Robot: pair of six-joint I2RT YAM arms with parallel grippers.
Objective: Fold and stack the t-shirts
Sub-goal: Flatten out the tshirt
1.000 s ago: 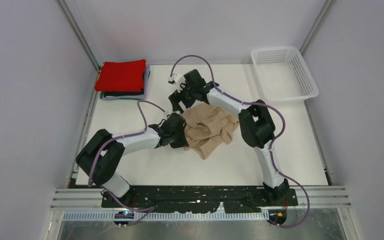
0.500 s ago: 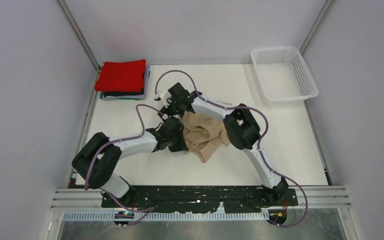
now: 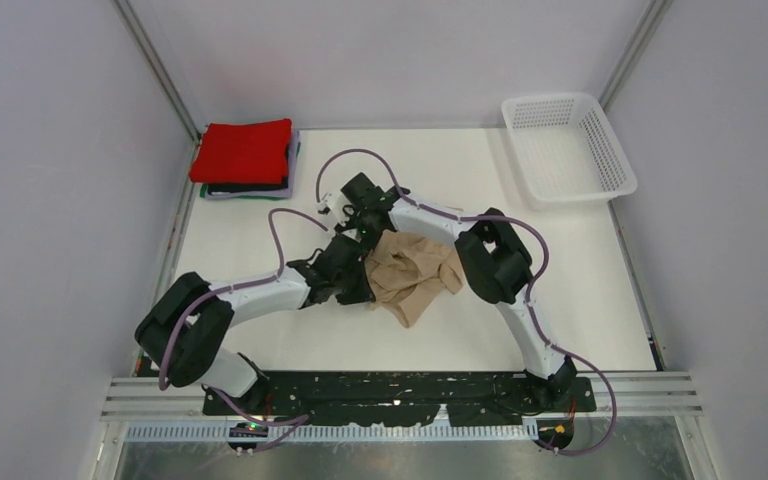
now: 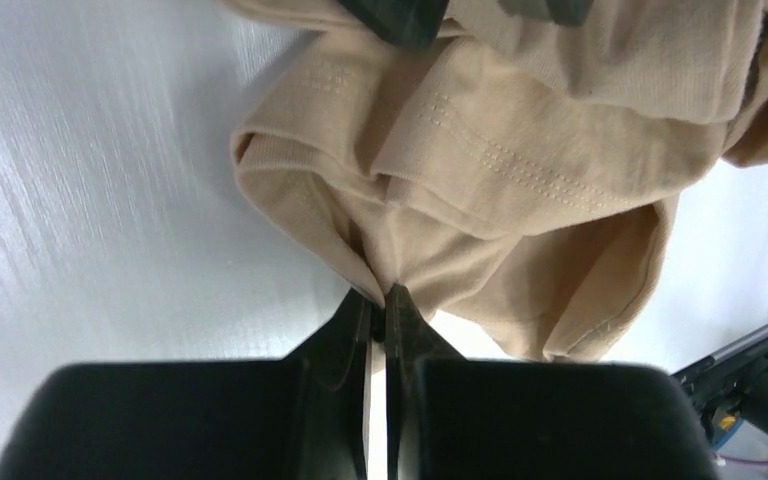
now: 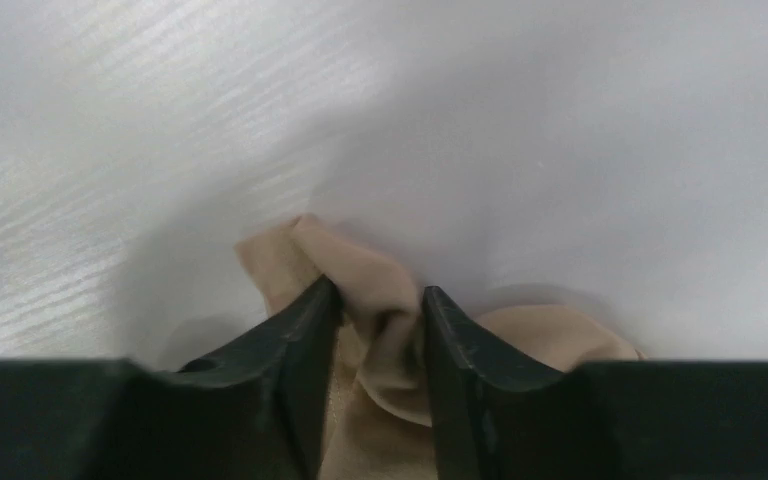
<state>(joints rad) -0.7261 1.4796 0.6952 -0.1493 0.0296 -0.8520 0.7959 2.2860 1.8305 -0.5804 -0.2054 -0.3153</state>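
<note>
On the counter [image 3: 580,300], centrally, pinched a left-edge fold of the crumpled beige t-shirt [image 3: 415,275] tight in the left gripper [image 4: 380,300]; now closing the right gripper on a far-left fold of it, just beside the first.

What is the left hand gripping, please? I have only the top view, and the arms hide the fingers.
Observer: The left hand is shut on a thin pinched fold at the edge of the beige shirt.
Operator: Thank you. Does the right hand hold cloth as well?
Observer: Not yet. The right hand is still closing on a bunched bit of the shirt between its fingers.
Operator: Is the shirt flat near the left hand?
Observer: No. It is crumpled into overlapping folds there, with a stitched hem facing up.
</note>
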